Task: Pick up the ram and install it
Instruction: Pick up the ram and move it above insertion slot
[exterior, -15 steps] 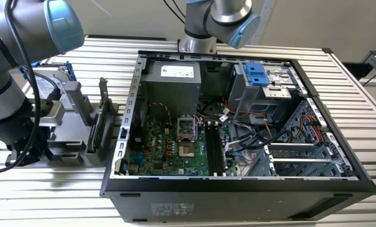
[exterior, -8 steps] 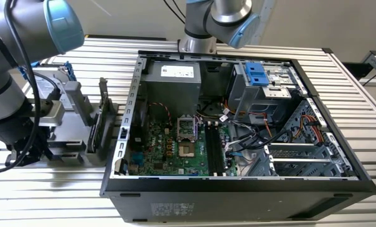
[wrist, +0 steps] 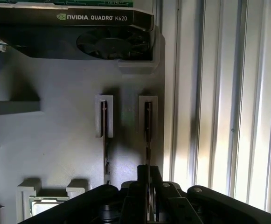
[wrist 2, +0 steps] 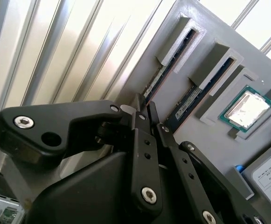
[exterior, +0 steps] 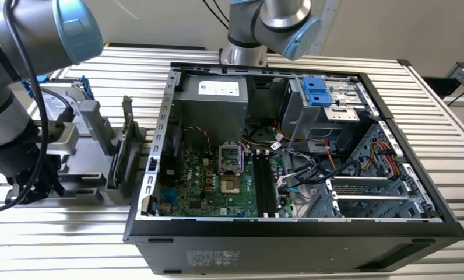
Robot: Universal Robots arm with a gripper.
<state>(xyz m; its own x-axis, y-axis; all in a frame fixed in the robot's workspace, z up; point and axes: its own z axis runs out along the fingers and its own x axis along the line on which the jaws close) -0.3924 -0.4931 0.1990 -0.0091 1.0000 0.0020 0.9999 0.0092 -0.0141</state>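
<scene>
The black linkage gripper (wrist: 148, 175) is down over the grey plastic parts holder (wrist: 56, 140), in line with the ram (wrist: 148, 126), a long, thin dark circuit-board stick standing on edge in the holder's outer slot, the one beside the ribbed metal table (wrist: 219, 93). The second wrist view shows the gripper (wrist 2: 145, 106) meeting the same stick (wrist 2: 170, 63) at its near end. Whether it is already clamped on the stick or only sitting around it, I cannot tell. The ram is seated in its slot, and the open black computer case (exterior: 294, 233) with the green motherboard (exterior: 208, 186) and its long black slots (exterior: 263, 181) lies well apart, toward the exterior view's right. The main risk, as I judge it, is a hold taken near one end: the stick could tip and bind in the raised grey guide block (wrist: 148, 100) at its far end. A sideways drift could also knock the second dark stick (wrist: 105, 140) in the neighbouring slot, which stands near. Beyond both slots the black graphics card with a round fan (wrist: 79, 32) closes off that end, and a silver-capped processor (wrist 2: 245, 108) sits in a pocket past the second stick. The table side is free, and so is the room above
</scene>
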